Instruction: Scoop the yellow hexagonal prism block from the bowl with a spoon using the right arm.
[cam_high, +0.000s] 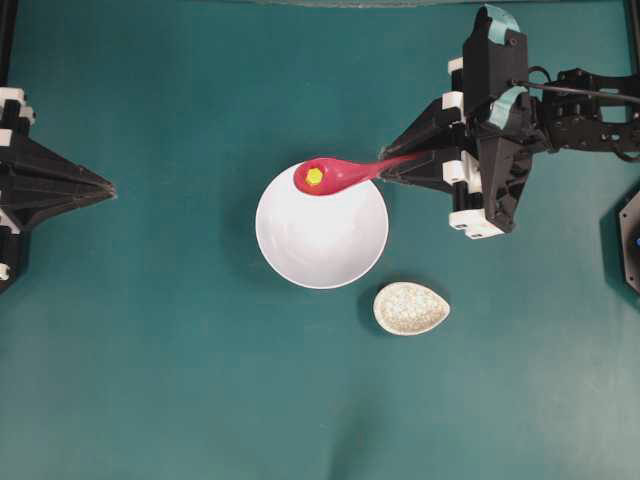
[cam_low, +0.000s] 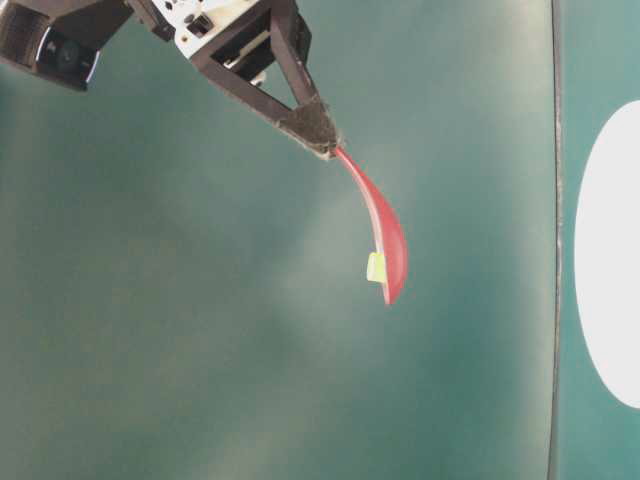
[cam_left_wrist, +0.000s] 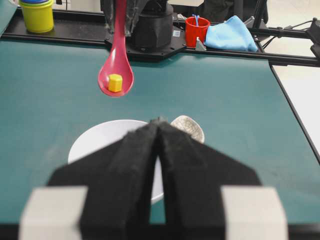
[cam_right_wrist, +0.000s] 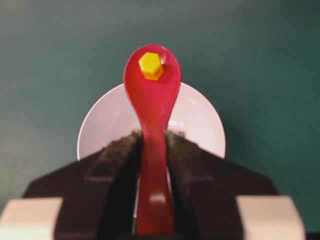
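Above the white bowl (cam_high: 322, 232) I see my right gripper (cam_high: 385, 172) clamped on the handle of the pink-red spoon (cam_high: 340, 174), held clear of the rim, yellow block (cam_high: 314, 176) sitting in the scoop; left gripper (cam_high: 110, 187) sits pinched closed well apart, speckled spoon rest (cam_high: 411, 308) just beside the bowl

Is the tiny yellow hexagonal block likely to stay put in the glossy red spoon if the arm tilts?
Probably not. The yellow hexagonal block sits loose near the tip of the glossy red spoon, whose surface looks slippery. Its flat faces suggest sliding rather than rolling.
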